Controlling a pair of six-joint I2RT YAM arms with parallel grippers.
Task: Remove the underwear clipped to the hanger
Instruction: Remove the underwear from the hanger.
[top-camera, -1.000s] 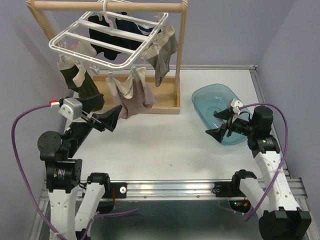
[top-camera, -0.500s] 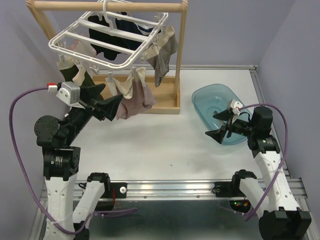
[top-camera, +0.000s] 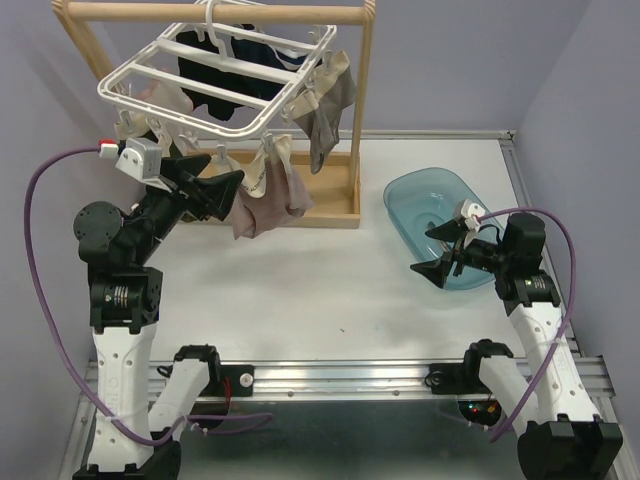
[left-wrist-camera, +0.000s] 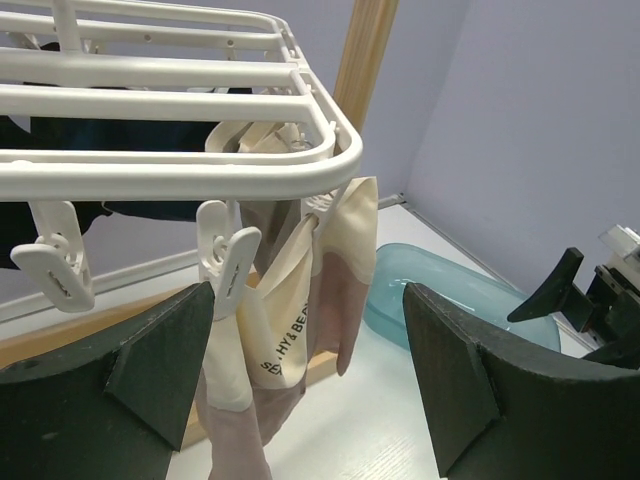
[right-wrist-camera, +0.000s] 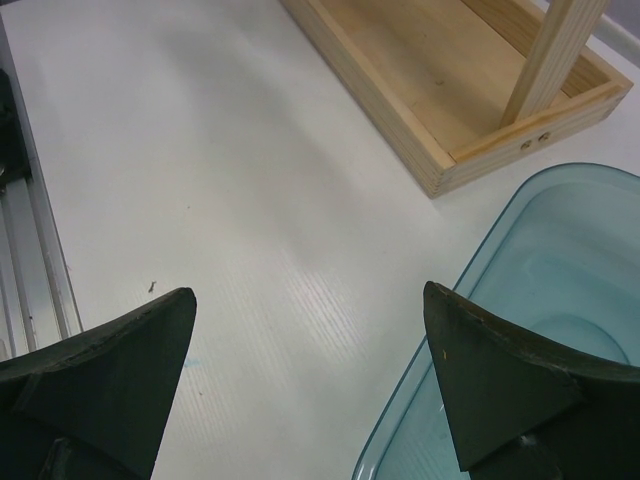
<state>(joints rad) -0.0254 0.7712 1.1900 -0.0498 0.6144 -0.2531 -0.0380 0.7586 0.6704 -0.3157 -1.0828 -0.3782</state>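
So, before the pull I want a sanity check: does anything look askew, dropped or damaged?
Nothing stands out. The hanger hangs from the rail with the underwear clipped below it, none lies on the table, and the basin sits upright.

The hanger (left-wrist-camera: 180, 175) is seen in smooth, glossy white plastic, its clips (left-wrist-camera: 228, 255) moulded of the same. Soft, matt cloth is shown in the underwear (left-wrist-camera: 300, 300) pegged beneath the hanger, one cream piece printed with lettering. Pale, unpainted wood with visible grain is shown in the rail stand (top-camera: 365, 100) carrying the hanger. Below and right of the hanger, a basin (top-camera: 420, 195) of translucent, glossy blue plastic is pictured on a matt white tabletop (right-wrist-camera: 230, 200) marked by fine ridges.
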